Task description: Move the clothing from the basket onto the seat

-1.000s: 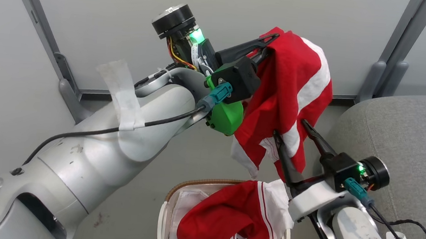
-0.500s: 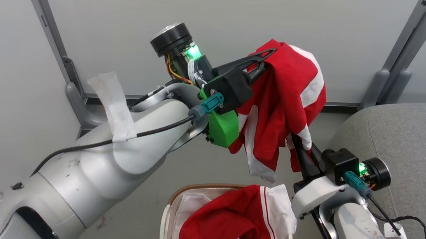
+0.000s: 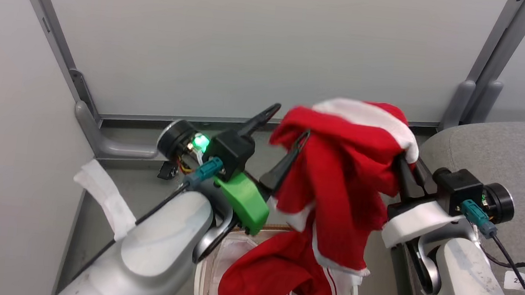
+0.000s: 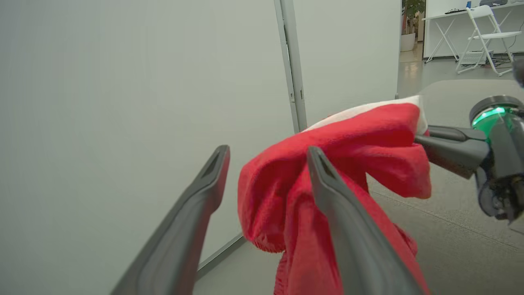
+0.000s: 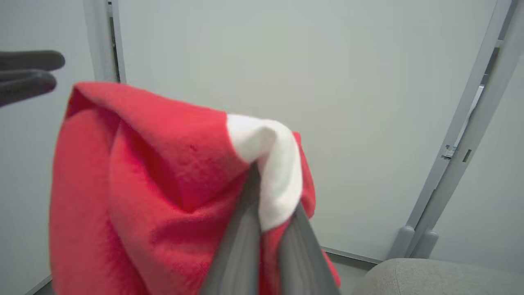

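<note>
The red garment [image 3: 342, 174] was held aloft above the basket [image 3: 199, 281], close to the left edge of the seat [image 3: 508, 147]. Its white-banded edge was pinched between the closed fingers of the right gripper [image 3: 404, 173]. The left gripper [image 3: 291, 120] was spread wide with nothing clasped, though one finger lay against a fold of the cloth. A snag there was judged likely if the garment were carried seatward before that finger was cleared. The hanging hem reached down to the remaining clothing [image 3: 268, 283] heaped in the basket, so a piece might be dragged over the rim onto the floor [image 3: 129, 178]. The floor was plain grey, bounded by pale wall panels [image 3: 253, 45] on grey metal posts [image 3: 488, 58]. A folding chair [image 4: 487, 32] was visible beyond.
</note>
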